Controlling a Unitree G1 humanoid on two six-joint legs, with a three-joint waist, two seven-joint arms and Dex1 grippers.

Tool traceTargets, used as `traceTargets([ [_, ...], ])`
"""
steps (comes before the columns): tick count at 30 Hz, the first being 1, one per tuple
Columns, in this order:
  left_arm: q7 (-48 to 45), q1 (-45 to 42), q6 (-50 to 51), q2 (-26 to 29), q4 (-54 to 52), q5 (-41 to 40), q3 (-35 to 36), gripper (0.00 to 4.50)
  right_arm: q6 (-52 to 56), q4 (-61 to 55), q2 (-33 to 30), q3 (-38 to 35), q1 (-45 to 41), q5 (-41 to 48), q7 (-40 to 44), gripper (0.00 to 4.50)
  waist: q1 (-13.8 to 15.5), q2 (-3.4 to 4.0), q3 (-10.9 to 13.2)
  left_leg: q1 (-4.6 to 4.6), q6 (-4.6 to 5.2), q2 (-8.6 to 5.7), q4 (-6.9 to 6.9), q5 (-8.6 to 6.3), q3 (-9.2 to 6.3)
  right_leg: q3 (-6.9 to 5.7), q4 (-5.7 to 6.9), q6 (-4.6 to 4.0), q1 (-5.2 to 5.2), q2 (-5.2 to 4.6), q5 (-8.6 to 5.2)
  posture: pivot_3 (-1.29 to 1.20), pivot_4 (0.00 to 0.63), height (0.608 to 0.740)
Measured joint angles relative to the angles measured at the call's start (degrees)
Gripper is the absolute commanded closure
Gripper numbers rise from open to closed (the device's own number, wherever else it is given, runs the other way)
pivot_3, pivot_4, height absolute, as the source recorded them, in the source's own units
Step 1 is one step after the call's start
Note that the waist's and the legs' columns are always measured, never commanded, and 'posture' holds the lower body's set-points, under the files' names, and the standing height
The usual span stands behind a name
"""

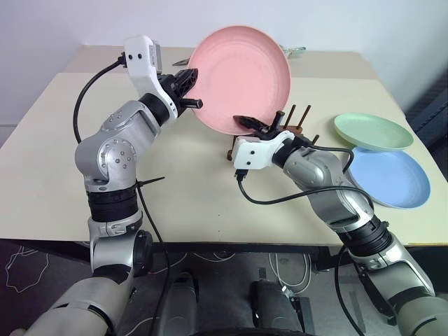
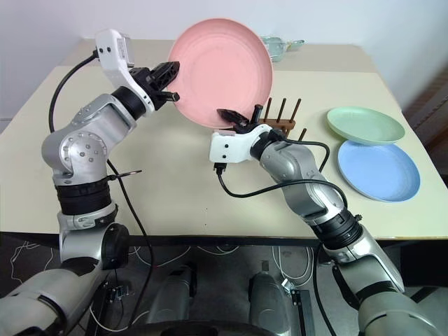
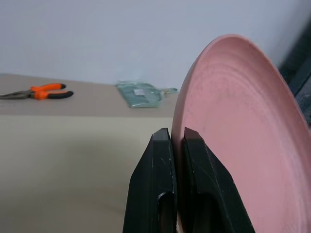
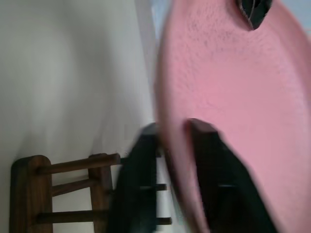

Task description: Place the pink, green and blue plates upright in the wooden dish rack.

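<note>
The pink plate (image 1: pixel 241 77) is up on edge in the air above the table (image 1: pixel 189 203), just over the wooden dish rack (image 1: pixel 290 126), and I have both grippers at it: my left gripper (image 1: pixel 190 89) is clamped on its left rim, and my right gripper (image 1: pixel 253 124) is closing on its lower rim. The green plate (image 1: pixel 372 131) and the blue plate (image 1: pixel 388 176) lie flat on the table to the right of the rack, their edges overlapping. Orange-handled pliers (image 3: pixel 39 91) lie at the far side.
</note>
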Motion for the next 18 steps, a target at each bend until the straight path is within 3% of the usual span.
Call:
traceTargets([
  [3, 1.9, -0.1, -0.6, -1.7, 1.5, -0.8, 1.5, 2.08, 0.7, 0.4, 0.0, -1.3, 1.1, -0.3, -0.4, 4.5, 0.4, -0.02, 0.0, -0.02, 0.0, -0.01, 0.03, 0.0, 0.0, 0.0, -0.01, 0.0, 0.01, 0.0, 0.0, 0.0, 0.15, 0.74],
  [8, 5.1, -1.8, -5.5, -2.9, 4.3, -0.8, 5.5, 2.08, 1.3, -0.4, 0.4, -7.5, 2.5, 1.6, -2.2, 4.5, 0.4, -0.03, 0.0, -0.02, 0.0, 0.0, 0.01, 0.0, 0.0, 0.0, -0.02, 0.0, -0.01, 0.0, 0.0, 0.0, 0.15, 0.74],
  [10, 3.7, -1.4, -9.0, 0.1, 4.7, 0.8, 4.5, 2.08, 2.4, -2.7, 2.0, -13.5, 4.8, 8.1, -1.7, 4.5, 0.3, -0.03, 0.0, -0.01, 0.0, 0.0, -0.03, 0.0, 0.0, 0.0, -0.02, 0.01, 0.0, 0.0, 0.0, 0.0, 0.15, 0.74],
  [14, -4.1, 3.2, -13.4, 4.6, 4.2, 3.4, -0.1, 2.08, 10.3, -6.8, 6.4, -24.4, 7.1, 24.5, 1.5, 4.5, 0.3, 0.0, 0.0, 0.01, 0.0, 0.0, -0.02, 0.0, 0.01, -0.01, 0.0, 0.01, 0.03, 0.0, 0.01, 0.0, 0.15, 0.74],
  [18, -17.3, 13.5, -15.6, 9.6, 0.0, 4.8, -11.3, 2.08, 31.2, -11.5, 15.4, -42.4, 3.5, 52.0, -1.7, 4.5, 0.3, 0.06, 0.0, 0.02, 0.01, 0.03, 0.0, -0.01, 0.0, -0.01, 0.04, -0.03, 0.07, 0.0, 0.02, 0.0, 0.15, 0.74],
])
